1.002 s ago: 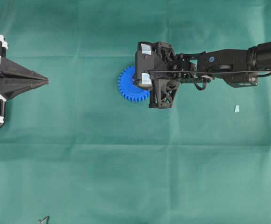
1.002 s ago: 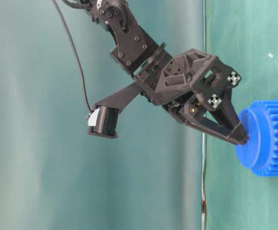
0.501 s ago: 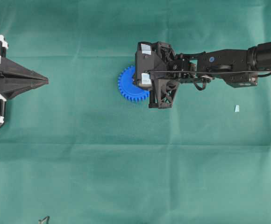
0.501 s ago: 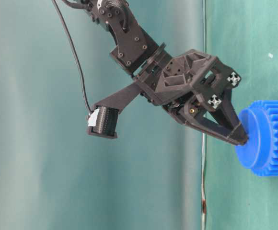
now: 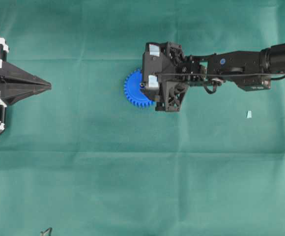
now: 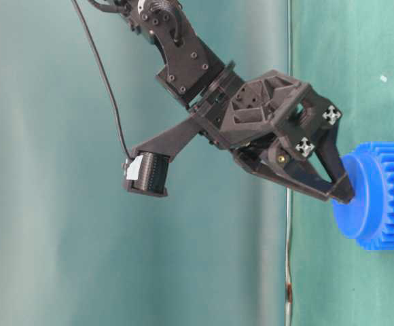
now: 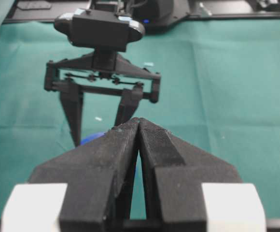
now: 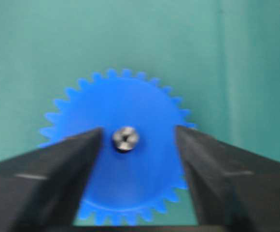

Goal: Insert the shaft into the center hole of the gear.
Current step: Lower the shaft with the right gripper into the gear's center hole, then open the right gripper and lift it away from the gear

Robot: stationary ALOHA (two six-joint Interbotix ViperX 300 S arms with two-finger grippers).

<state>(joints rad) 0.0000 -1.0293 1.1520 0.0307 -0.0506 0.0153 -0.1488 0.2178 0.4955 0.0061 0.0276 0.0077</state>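
Note:
The blue gear (image 5: 132, 93) lies flat on the green cloth; it also shows in the table-level view (image 6: 384, 197) and the right wrist view (image 8: 135, 179). The shaft (image 8: 125, 138) stands in the gear's center hole, its shiny round end showing; the hole itself is hidden by it. My right gripper (image 8: 139, 133) is open just above the gear face, one finger on each side of the shaft, not touching it. It also shows in the overhead view (image 5: 150, 88). My left gripper (image 5: 48, 85) is shut and empty at the far left, also seen in the left wrist view (image 7: 139, 121).
A small pale blue scrap (image 5: 249, 114) lies on the cloth just below the right arm in the overhead view. The left arm's base sits at the left edge. A thin black cable (image 6: 105, 81) hangs from the right arm.
The right gripper's fingers have spread apart over the gear and let go of the shaft, which stays in the hole. The left arm has not moved.

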